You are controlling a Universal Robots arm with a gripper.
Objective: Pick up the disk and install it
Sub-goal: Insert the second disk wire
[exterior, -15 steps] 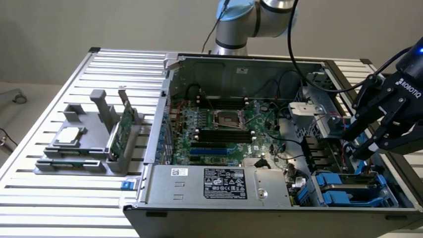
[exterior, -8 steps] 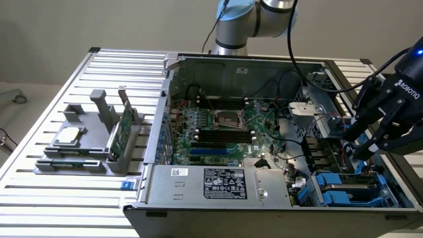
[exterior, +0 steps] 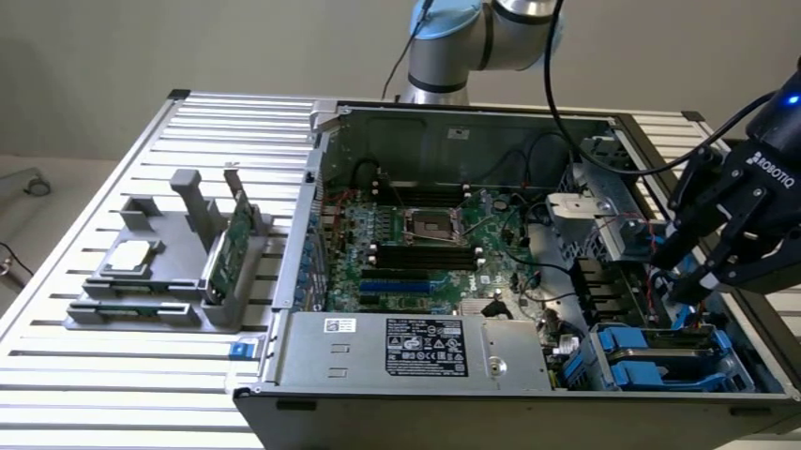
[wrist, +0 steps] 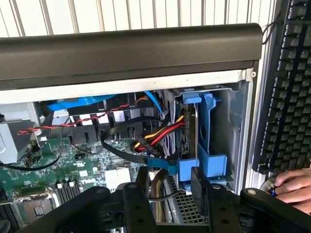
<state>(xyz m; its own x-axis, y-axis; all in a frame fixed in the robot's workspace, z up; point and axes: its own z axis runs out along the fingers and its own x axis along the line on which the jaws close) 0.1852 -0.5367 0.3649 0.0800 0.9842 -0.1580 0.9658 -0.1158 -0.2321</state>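
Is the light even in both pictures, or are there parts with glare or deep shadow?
Exterior view: soft, even light; the slatted table is bright without hard glare, the computer case interior dimmer. Wrist view: the slats beyond are nearly washed out, the case rim and the open end effector look dark, the blue carrier sits in shade.

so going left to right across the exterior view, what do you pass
grey parts holder with a silver chip → upright green circuit card → open computer case's motherboard → blue drive carriers at the case's front corner → gripper, open, above them
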